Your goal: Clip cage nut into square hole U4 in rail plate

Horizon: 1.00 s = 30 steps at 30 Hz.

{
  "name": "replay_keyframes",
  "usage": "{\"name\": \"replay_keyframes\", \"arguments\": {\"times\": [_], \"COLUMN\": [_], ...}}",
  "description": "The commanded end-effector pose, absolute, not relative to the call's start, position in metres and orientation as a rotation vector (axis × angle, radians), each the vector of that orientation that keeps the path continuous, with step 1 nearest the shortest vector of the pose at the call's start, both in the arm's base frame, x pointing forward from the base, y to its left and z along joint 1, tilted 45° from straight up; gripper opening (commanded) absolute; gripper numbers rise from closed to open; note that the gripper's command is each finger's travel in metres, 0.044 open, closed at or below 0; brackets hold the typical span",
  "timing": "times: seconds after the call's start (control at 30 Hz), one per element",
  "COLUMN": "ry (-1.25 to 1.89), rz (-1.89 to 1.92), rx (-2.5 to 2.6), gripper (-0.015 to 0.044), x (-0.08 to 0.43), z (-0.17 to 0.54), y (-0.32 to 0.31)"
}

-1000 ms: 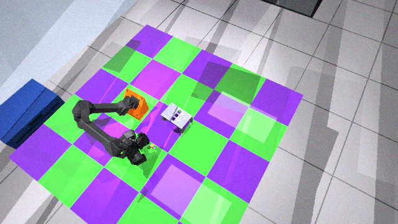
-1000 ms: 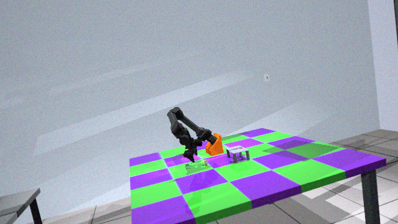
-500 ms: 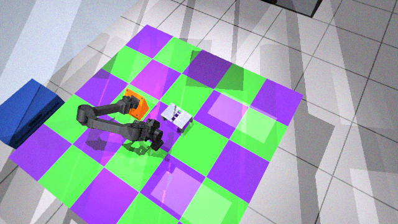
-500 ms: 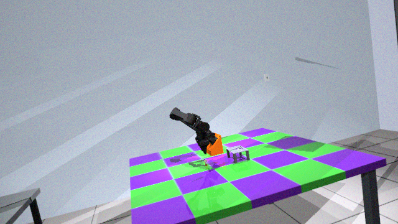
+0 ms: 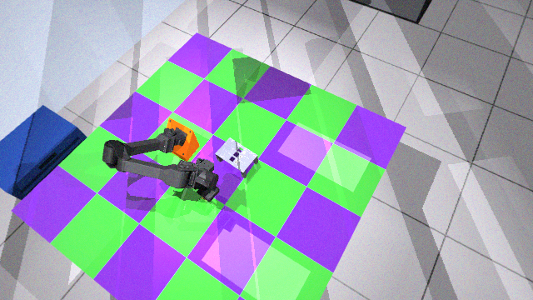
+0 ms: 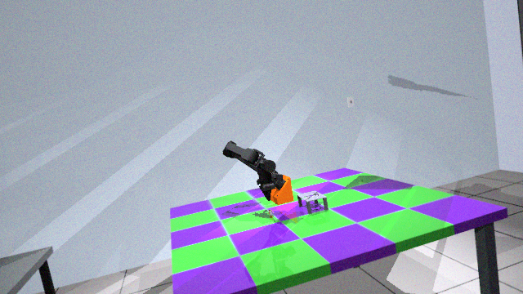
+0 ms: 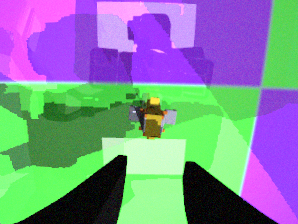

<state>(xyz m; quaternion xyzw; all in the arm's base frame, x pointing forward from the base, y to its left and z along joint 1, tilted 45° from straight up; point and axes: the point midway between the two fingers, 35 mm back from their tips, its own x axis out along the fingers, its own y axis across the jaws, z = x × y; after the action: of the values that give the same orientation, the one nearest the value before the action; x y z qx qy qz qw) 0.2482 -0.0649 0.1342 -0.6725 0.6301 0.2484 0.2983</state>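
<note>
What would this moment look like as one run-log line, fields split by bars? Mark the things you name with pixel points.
gripper (image 5: 210,199) (image 7: 154,167): partly open, empty | nut (image 7: 153,124): on table (image 5: 291,212) (image 6: 351,241), ahead of fingertips | plate (image 5: 243,151) (image 6: 312,196): U4 unfilled

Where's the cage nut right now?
Wrist view: the small yellow-and-grey cage nut sits on a green square, just beyond the black gripper fingertips, near the purple square's edge.

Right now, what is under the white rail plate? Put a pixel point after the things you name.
Dark legs and tabletop show beneath the rail plate's (image 5: 246,157) (image 6: 307,197) near edge; the area farther in is hidden by the plate and legs, so I can't tell what's there.
</note>
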Motion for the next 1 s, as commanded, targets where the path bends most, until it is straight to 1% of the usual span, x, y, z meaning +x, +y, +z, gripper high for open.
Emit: {"name": "replay_keyframes", "arguments": {"times": [0.0, 0.27, 0.97], "ry": [1.676, 1.677, 1.677], "rz": [0.657, 0.655, 0.654], "rx": [-1.789, -1.790, -1.791], "gripper": [0.0120, 0.0120, 0.0120], "x": [0.248, 0.251, 0.253], "z": [0.134, 0.110, 0.094], "y": [-0.065, -0.089, -0.105]}}
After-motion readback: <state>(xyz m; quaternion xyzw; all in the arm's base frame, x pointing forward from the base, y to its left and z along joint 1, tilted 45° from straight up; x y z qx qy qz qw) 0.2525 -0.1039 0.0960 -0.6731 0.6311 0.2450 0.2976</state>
